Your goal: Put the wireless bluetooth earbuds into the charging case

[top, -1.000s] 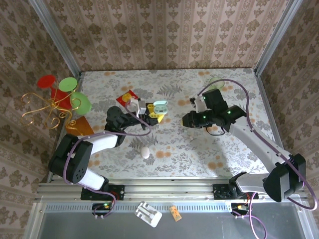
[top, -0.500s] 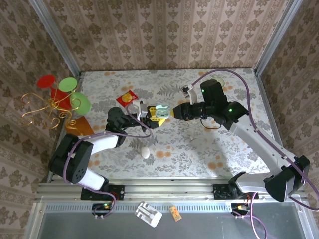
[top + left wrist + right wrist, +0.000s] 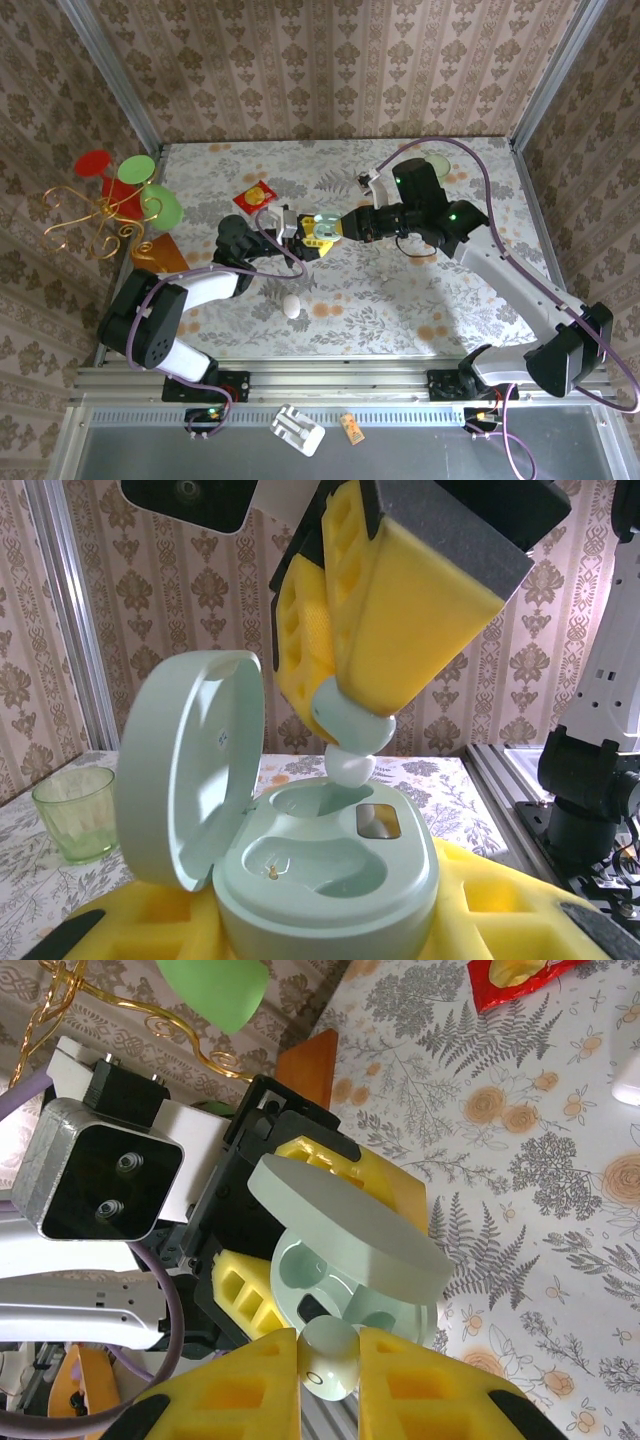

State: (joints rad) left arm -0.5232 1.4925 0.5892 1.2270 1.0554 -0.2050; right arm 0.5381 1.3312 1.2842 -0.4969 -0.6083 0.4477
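Observation:
The charging case [image 3: 330,880] is pale mint-white and round-cornered, with its hinged lid [image 3: 190,760] standing open. It sits between the yellow foam fingers of my left gripper [image 3: 325,925], which is shut on it. Both wells look empty. My right gripper [image 3: 330,1365] is shut on one small pale earbud [image 3: 330,1355]. In the left wrist view that earbud [image 3: 352,750] hangs at the rim of the far well, under the right fingers [image 3: 400,610]. From above, the right gripper [image 3: 340,228] meets the case [image 3: 322,222] at mid-table. A white speck, perhaps the other earbud [image 3: 382,271], lies on the table.
A white egg-shaped oval [image 3: 292,306] lies near the front left. A red packet [image 3: 257,193] and an orange block [image 3: 160,255] sit left of the case. A green glass [image 3: 435,165] stands at the back right. A gold stand with coloured discs [image 3: 110,200] is in front of the left wall.
My right arm has swung left from mid-right of the table and brought the earbud to the open case. The left gripper has stayed holding the case.

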